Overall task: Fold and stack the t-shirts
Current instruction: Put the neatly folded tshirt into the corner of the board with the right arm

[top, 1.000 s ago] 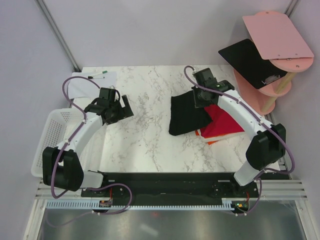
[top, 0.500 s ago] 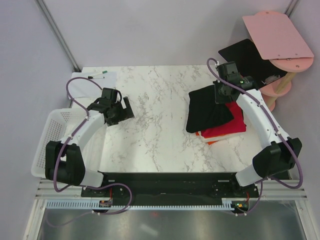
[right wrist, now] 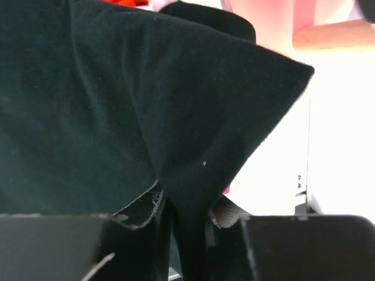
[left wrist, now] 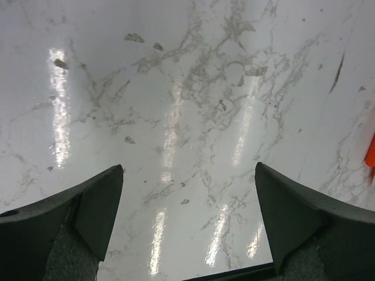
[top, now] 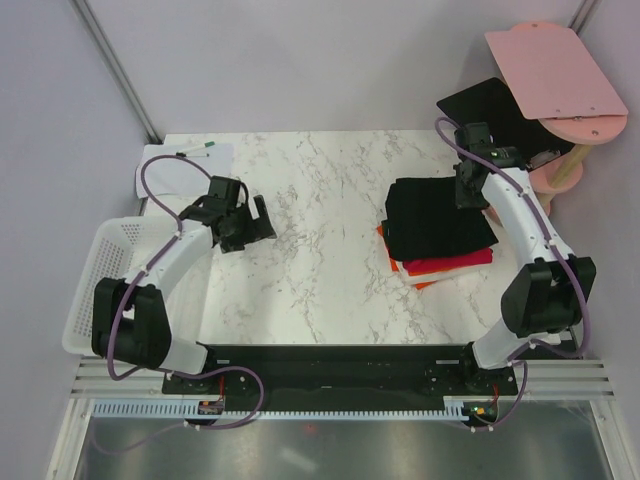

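A folded black t-shirt (top: 435,218) lies on top of a stack at the table's right, with a crimson red t-shirt (top: 455,264) and an orange one (top: 426,284) showing under its near edge. My right gripper (top: 468,190) sits at the stack's far right corner. In the right wrist view the black t-shirt (right wrist: 117,105) fills the left and middle of the frame, and a tented fold of it runs down between the nearly closed fingers of that gripper (right wrist: 187,216). My left gripper (top: 262,222) hovers over bare marble left of centre. It is wide open and empty in its own view (left wrist: 187,193).
A white basket (top: 100,270) hangs off the table's left edge. A paper sheet (top: 180,165) with a marker (top: 195,152) lies at the back left. A pink shelf stand (top: 560,100) with a flat black board (top: 490,115) stands close behind the right gripper.
The right arm has swung right, carrying the black t-shirt from beside the stack onto the red one. The left gripper has drifted slightly right.
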Controlling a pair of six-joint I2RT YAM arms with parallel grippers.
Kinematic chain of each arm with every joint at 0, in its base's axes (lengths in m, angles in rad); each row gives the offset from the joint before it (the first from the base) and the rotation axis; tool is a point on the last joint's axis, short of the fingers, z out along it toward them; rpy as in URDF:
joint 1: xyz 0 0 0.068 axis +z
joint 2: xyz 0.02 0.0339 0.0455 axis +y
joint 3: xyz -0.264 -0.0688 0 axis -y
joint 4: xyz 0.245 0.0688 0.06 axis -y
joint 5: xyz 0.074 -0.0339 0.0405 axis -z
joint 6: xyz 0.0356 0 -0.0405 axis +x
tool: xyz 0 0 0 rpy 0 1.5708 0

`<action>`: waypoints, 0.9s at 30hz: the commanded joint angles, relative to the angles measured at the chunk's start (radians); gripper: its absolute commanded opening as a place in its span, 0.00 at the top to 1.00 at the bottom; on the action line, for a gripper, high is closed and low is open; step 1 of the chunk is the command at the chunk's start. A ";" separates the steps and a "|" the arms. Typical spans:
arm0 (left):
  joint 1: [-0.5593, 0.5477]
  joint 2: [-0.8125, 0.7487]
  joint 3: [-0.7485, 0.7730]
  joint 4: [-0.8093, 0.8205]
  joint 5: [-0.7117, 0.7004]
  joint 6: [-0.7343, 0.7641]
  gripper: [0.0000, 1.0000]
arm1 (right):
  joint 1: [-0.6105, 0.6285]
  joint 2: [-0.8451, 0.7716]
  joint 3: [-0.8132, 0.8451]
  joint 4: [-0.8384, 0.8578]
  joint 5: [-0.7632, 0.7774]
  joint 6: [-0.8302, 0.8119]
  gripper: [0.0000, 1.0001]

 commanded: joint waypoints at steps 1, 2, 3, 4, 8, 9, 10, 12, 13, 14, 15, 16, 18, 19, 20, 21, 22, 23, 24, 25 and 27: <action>-0.093 -0.013 0.007 0.076 0.078 0.033 0.00 | -0.002 0.044 -0.021 0.019 0.130 -0.012 0.68; -0.115 -0.008 0.009 0.088 0.080 0.019 0.00 | 0.000 0.054 -0.028 0.029 0.138 -0.012 0.63; -0.159 -0.004 0.015 0.110 0.084 0.012 0.00 | 0.000 0.059 -0.039 0.038 0.194 -0.010 0.56; -0.182 0.013 0.019 0.119 0.086 0.006 0.00 | 0.000 0.067 -0.042 0.052 0.228 0.002 0.44; -0.306 0.076 0.067 0.147 0.081 -0.033 0.00 | -0.002 0.079 0.022 0.033 0.329 0.040 0.08; -0.326 0.091 0.087 0.171 0.087 -0.039 0.00 | 0.001 0.065 0.031 0.039 0.339 0.041 0.05; -0.343 0.104 0.096 0.185 0.099 -0.045 0.00 | 0.000 0.048 0.033 0.061 0.327 0.036 0.02; -0.380 0.140 0.107 0.275 0.159 -0.082 0.00 | 0.000 -0.025 0.007 0.095 0.264 0.033 0.02; -0.389 0.150 0.107 0.317 0.187 -0.118 0.01 | 0.001 -0.079 -0.008 0.137 0.235 0.024 0.02; -0.408 0.162 0.107 0.347 0.220 -0.134 0.01 | 0.000 -0.106 -0.025 0.159 0.199 0.021 0.02; -0.419 0.177 0.108 0.381 0.224 -0.149 0.02 | 0.001 -0.130 -0.057 0.176 0.161 0.019 0.02; -0.429 0.189 0.111 0.442 0.225 -0.163 0.03 | 0.001 -0.171 -0.076 0.209 0.102 0.018 0.02; -0.463 0.231 0.133 0.498 0.242 -0.195 0.06 | 0.000 -0.202 -0.131 0.243 0.028 0.021 0.02; -0.474 0.249 0.147 0.531 0.251 -0.203 0.06 | 0.000 -0.214 -0.148 0.268 -0.017 0.025 0.02; -0.495 0.268 0.176 0.544 0.265 -0.215 0.06 | 0.000 -0.213 -0.172 0.274 -0.034 0.028 0.02; -0.506 0.291 0.193 0.552 0.267 -0.220 0.07 | 0.000 -0.207 -0.182 0.276 -0.043 0.034 0.02; -0.518 0.326 0.209 0.556 0.270 -0.226 0.07 | 0.000 -0.196 -0.189 0.274 -0.052 0.036 0.02; -0.540 0.346 0.232 0.564 0.265 -0.231 0.07 | 0.001 -0.191 -0.197 0.274 -0.077 0.037 0.02; -0.547 0.360 0.243 0.593 0.268 -0.237 0.07 | 0.001 -0.188 -0.214 0.274 -0.092 0.045 0.02; -0.555 0.387 0.249 0.611 0.268 -0.255 0.07 | 0.001 -0.187 -0.223 0.280 -0.108 0.047 0.02; -0.567 0.412 0.265 0.660 0.273 -0.278 0.07 | 0.000 -0.186 -0.249 0.296 -0.151 0.051 0.02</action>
